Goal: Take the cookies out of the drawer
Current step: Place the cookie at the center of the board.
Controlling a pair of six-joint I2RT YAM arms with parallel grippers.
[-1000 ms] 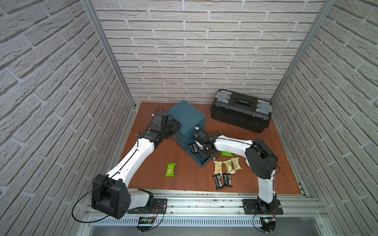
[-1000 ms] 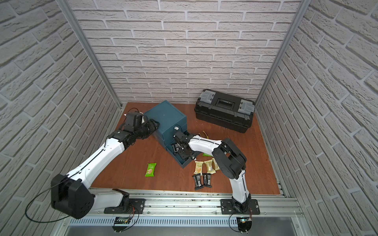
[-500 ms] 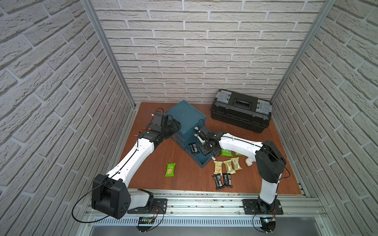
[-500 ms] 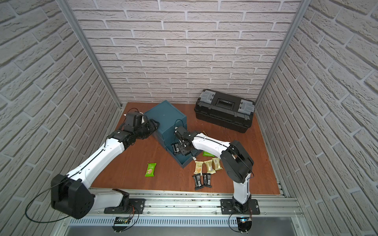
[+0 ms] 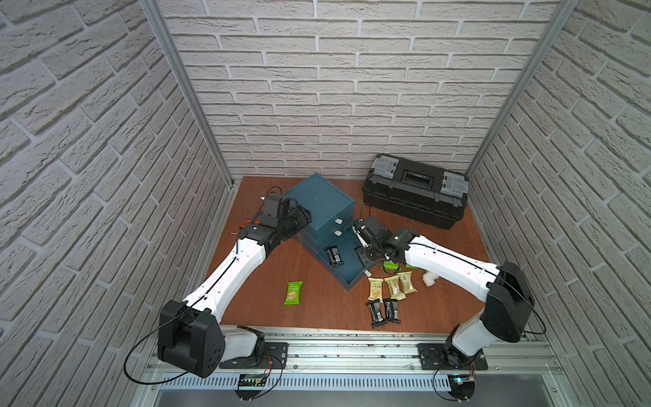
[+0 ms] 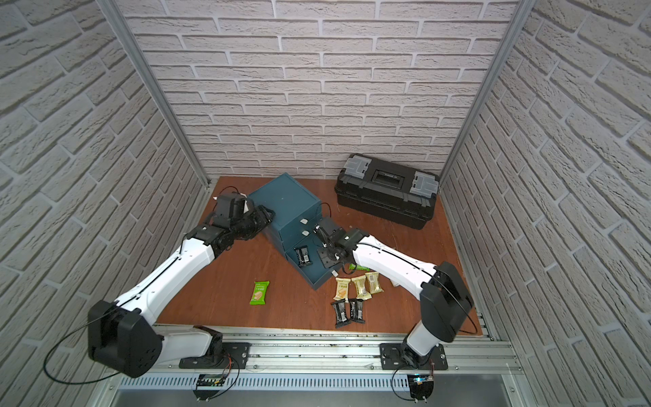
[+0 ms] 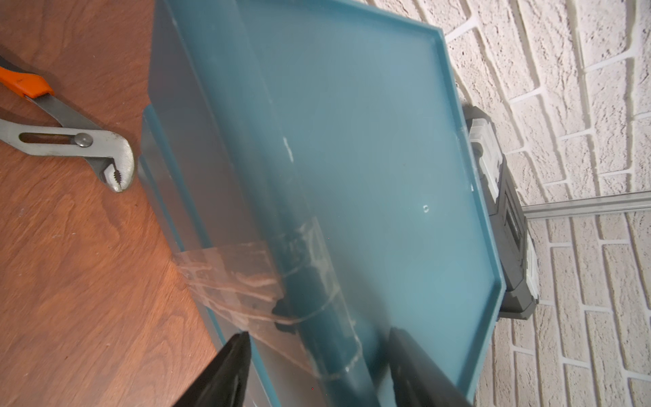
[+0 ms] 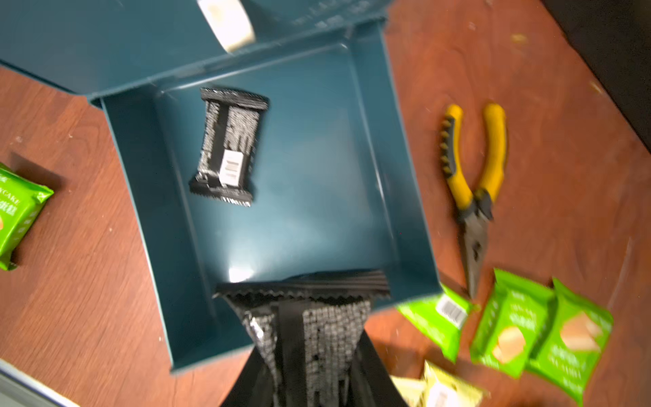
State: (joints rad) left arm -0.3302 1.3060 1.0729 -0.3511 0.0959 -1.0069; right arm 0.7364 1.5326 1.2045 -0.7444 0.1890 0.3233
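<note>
The teal cabinet (image 5: 318, 197) has its bottom drawer (image 5: 347, 282) (image 8: 169, 211) pulled out. One black cookie packet (image 5: 333, 254) (image 8: 229, 146) lies inside it. My right gripper (image 5: 365, 261) (image 8: 310, 349) hangs over the drawer's near right corner, shut on another black packet (image 8: 310, 324). Out on the table lie gold packets (image 5: 392, 286), two black packets (image 5: 383, 312), a green packet (image 5: 294, 292), and more green packets (image 8: 521, 327) beside the drawer. My left gripper (image 5: 303, 215) (image 7: 318, 338) stands open astride the cabinet's (image 7: 352, 141) taped top left edge; whether it touches I cannot tell.
A black toolbox (image 5: 415, 190) stands at the back right. Yellow-handled pliers (image 8: 473, 176) lie right of the drawer, and orange-handled pliers (image 7: 70, 141) left of the cabinet. A white pipe elbow (image 5: 430, 278) sits under my right forearm.
My right gripper has come up out of the drawer with a black packet and drawn toward its right front corner; the right elbow swung outward. The left arm has stayed put.
</note>
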